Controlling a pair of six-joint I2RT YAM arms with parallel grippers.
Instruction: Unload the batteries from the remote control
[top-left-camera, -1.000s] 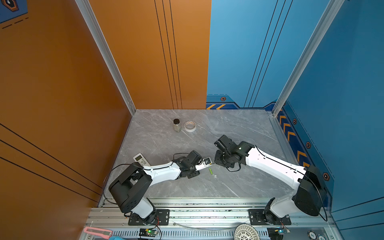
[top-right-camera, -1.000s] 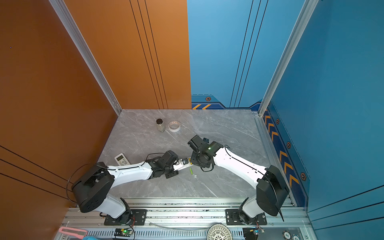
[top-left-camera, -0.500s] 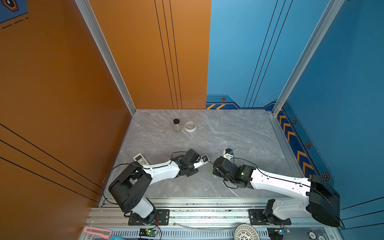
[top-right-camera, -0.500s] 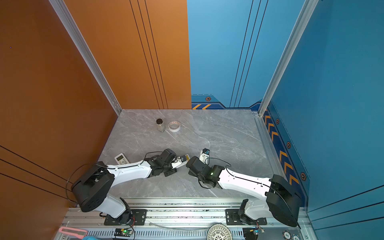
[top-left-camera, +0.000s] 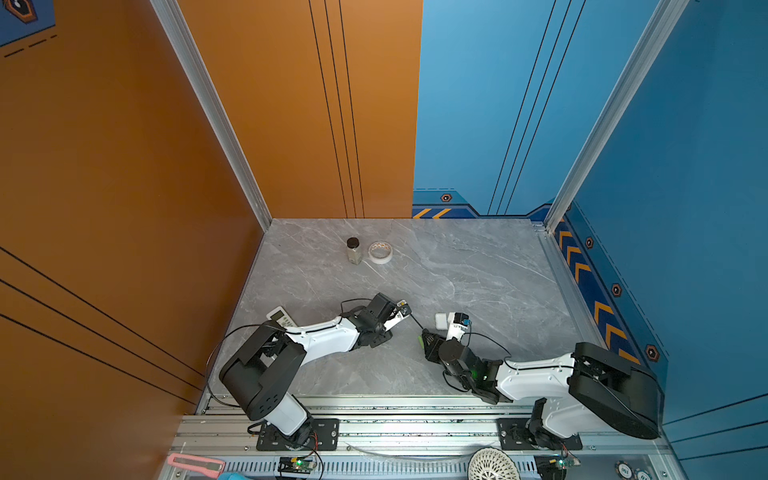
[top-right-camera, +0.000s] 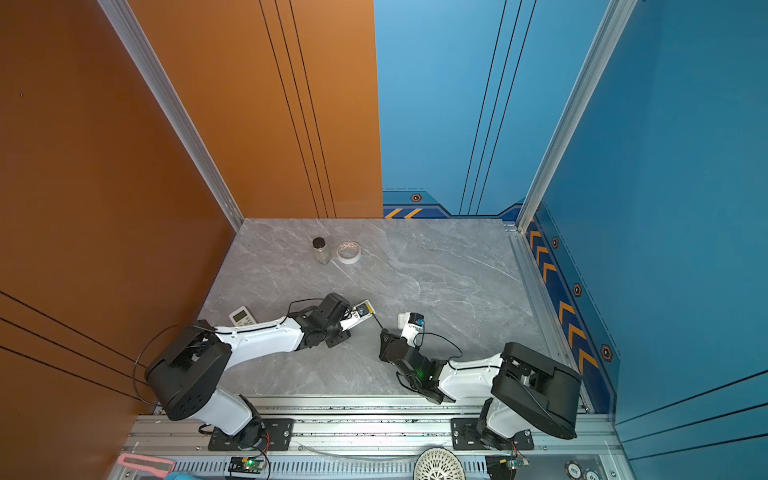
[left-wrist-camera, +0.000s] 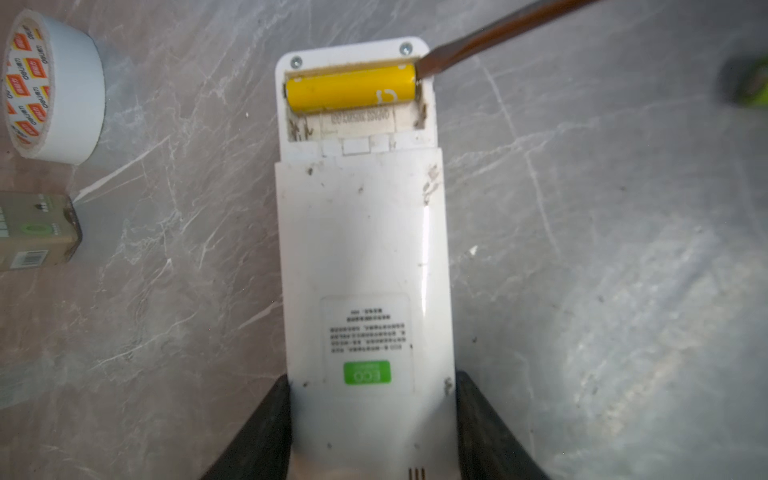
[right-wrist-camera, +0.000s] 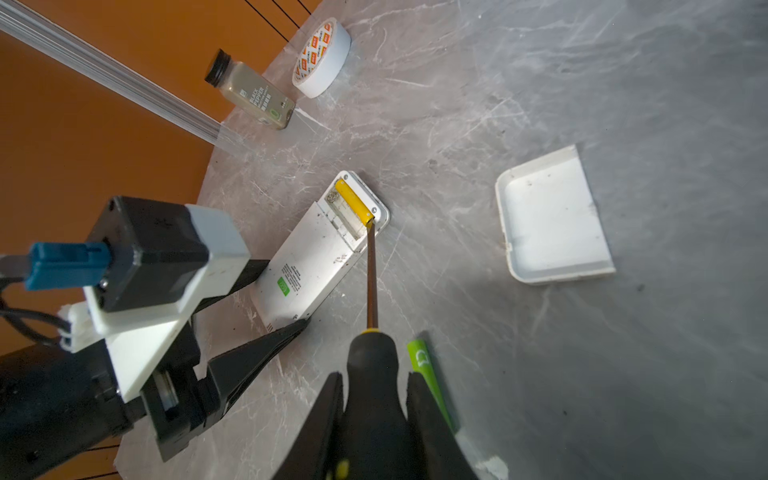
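My left arm (top-left-camera: 324, 338) stretches low from its base on the near rail, out over the table and in toward the middle. At its end my left gripper (left-wrist-camera: 372, 376) slants steeply down, jaws parted and pressed against both long sides of the remote (left-wrist-camera: 365, 249). My right arm (top-left-camera: 536, 374) is folded low, its white link running from the right side in toward the middle, wrist close above the table. My right gripper (right-wrist-camera: 374, 376) points toward the left one, jaws drawn in tight on the black handle of the screwdriver (right-wrist-camera: 370, 274). The two grippers sit near each other, not touching.
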